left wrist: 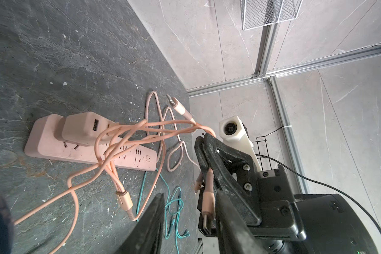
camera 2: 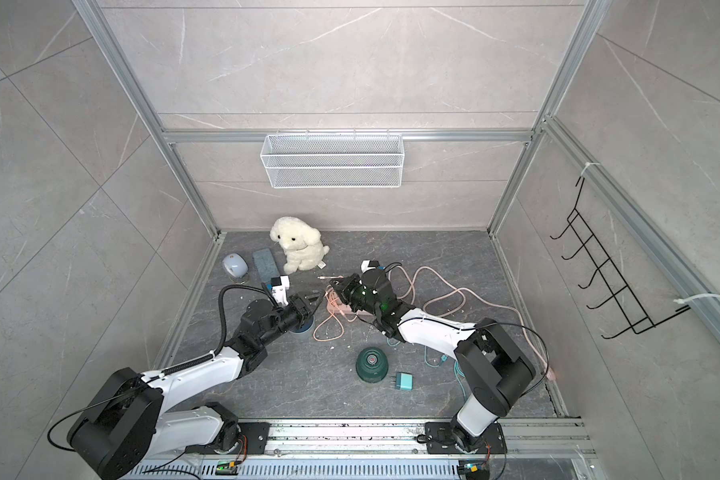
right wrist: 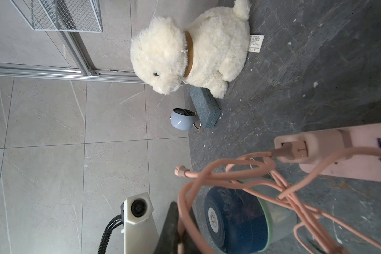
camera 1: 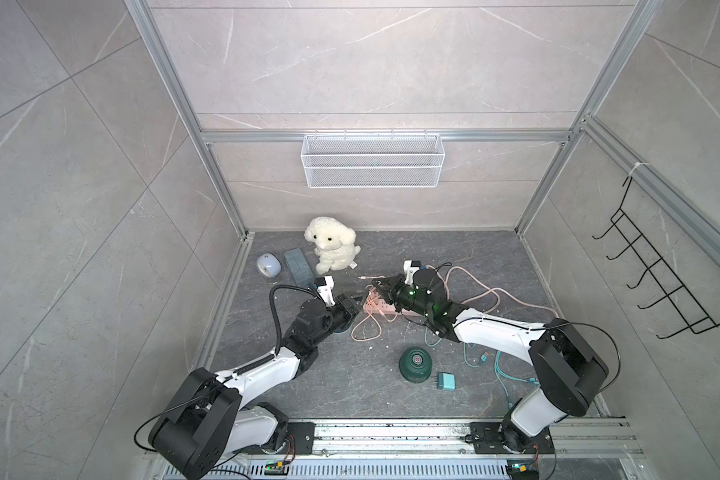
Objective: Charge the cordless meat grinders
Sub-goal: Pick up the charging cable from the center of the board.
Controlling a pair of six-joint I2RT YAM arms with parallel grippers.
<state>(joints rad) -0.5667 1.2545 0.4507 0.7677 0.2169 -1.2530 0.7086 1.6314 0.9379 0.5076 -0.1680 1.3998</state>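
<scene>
The surface is dark grey, slate-like stone, veined and flecked with white crumbs. Pale grey marble-look walls set in an aluminium frame box it in on three sides. At 12 o'clock a white wire basket hangs on the back wall. At 3 o'clock a black hook rack hangs on the side wall. A slotted metal rail along 6 o'clock carries both arm bases.

In the back corner at 11 o'clock sit a white plush dog, a blue case and a pale blue gadget. Near the middle lies a pink strip with a pink adapter plugged into it. A pink cable loops over the strip and trails away toward 3 o'clock. A teal cable tangles at 4 o'clock.

The green grinder stands upright at 5 o'clock, clear of both arms and just beside a teal adapter. The navy grinder stands at 9 o'clock of the strip. It is mostly hidden under the left wrist in both top views, and in the right wrist view cable loops cross in front of it.

The right end effector is clamped on the pink cable above the strip, with the plug hanging below its fingers. The left end effector faces it from 9 o'clock, narrow but with a gap. The plug sits in that gap close to one finger, and whether they touch cannot be told.
</scene>
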